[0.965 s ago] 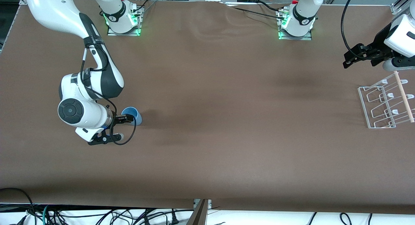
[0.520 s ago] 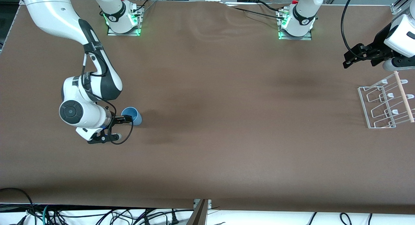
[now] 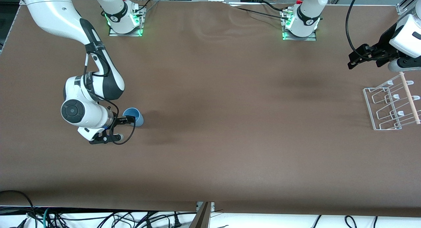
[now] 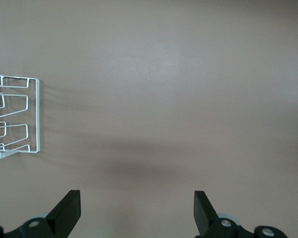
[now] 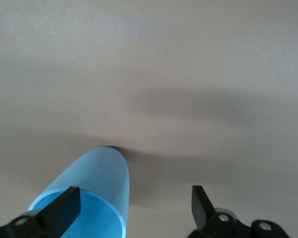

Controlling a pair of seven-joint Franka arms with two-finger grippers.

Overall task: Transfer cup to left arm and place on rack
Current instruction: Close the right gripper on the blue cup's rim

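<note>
The light-blue cup [image 3: 134, 117] stands on the brown table toward the right arm's end. My right gripper [image 3: 127, 122] is at its rim and open. In the right wrist view one finger [image 5: 59, 210] is inside the cup [image 5: 97, 181] and the other [image 5: 201, 206] is outside it, so the cup's wall lies between them; the right gripper [image 5: 134, 210] is not closed on it. My left gripper [image 3: 357, 58] waits open and empty above the table beside the white wire rack [image 3: 397, 96]. The left wrist view shows the left gripper [image 4: 136, 213] wide open and the rack [image 4: 36, 116] at the edge.
The rack's pale wooden rod [image 3: 409, 96] runs along its edge at the left arm's end of the table. The two arm bases [image 3: 125, 21] [image 3: 301, 22] stand along the table's edge farthest from the front camera. Cables hang below the nearest edge.
The right arm's wrist has shifted slightly, with the gripper staying at the cup's rim. The cup and the left arm have not moved.
</note>
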